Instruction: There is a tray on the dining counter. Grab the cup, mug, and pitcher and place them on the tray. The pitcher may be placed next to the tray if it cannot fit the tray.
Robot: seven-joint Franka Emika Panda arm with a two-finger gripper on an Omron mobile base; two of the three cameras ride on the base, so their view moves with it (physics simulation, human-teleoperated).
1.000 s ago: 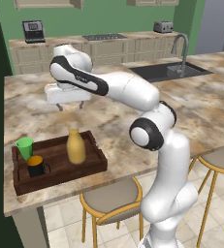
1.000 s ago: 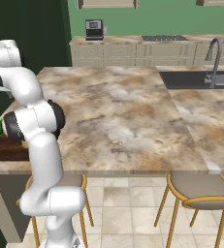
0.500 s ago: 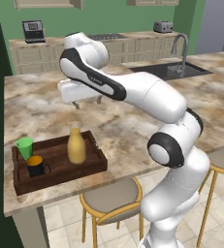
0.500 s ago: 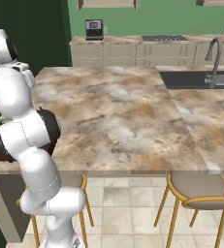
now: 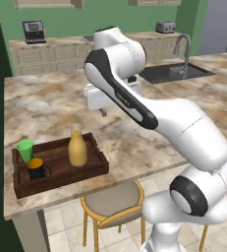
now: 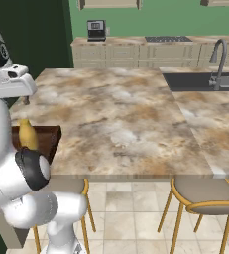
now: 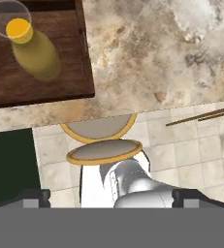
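Note:
The dark wooden tray (image 5: pixel 61 170) lies at the near left end of the dining counter (image 5: pixel 129 142). On it stand the green cup (image 5: pixel 25 149), the black mug (image 5: pixel 37 169) with its orange inside, and the yellow pitcher (image 5: pixel 76 147), all upright. My gripper (image 5: pixel 103 112) hangs open and empty above the counter, to the right of and behind the tray. In the right base view it (image 6: pixel 25 100) sits above the pitcher (image 6: pixel 27 134) and tray (image 6: pixel 51 139). From the hand view, the pitcher (image 7: pixel 33 51) stands on the tray (image 7: pixel 65 29) at the upper left, with the fingertips (image 7: pixel 36 197) far apart.
A sink (image 5: pixel 169 74) and faucet (image 5: pixel 184 49) are set in the counter's far right. Stools (image 5: pixel 112 204) (image 6: pixel 205 193) stand along the near edge. A back counter carries a coffee machine (image 5: pixel 32 30) and a toaster (image 5: pixel 165 27).
The hand has moved right, away from above the tray, as the arm swung round and rose. Tray, cup, mug and pitcher have not moved.

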